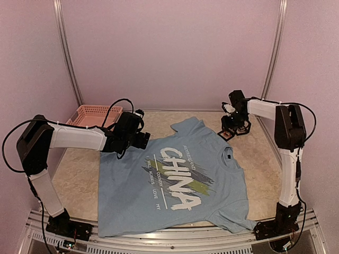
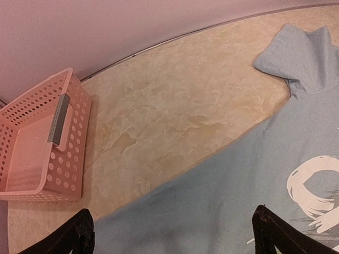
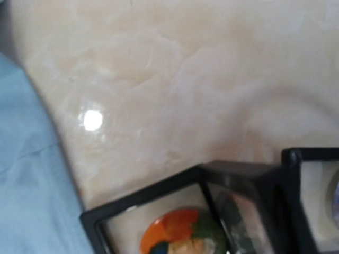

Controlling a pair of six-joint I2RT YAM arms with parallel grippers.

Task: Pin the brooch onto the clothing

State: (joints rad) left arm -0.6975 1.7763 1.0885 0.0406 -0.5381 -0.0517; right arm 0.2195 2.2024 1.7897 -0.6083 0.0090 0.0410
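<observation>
The clothing [image 1: 127,185], a light blue T-shirt with white "CHINA" lettering, lies spread flat on the table. My left gripper [image 1: 139,135] hovers over its far left part, and in the left wrist view it [image 2: 174,214] stands wide open above blue cloth [image 2: 238,180] with nothing between the fingers. The brooch [image 3: 177,235], a round orange, green and blue badge, lies inside a black-framed case [image 3: 143,198] just past the shirt's edge [image 3: 26,185]. My right gripper [image 1: 233,126] hangs right over that case [image 1: 228,134]. Its fingers do not show in the right wrist view.
A pink perforated basket [image 1: 95,114] sits at the back left by the wall, also in the left wrist view [image 2: 37,153]. A second black-framed case [image 3: 318,201] lies beside the first. Bare marbled tabletop [image 3: 175,79] stretches beyond the cases.
</observation>
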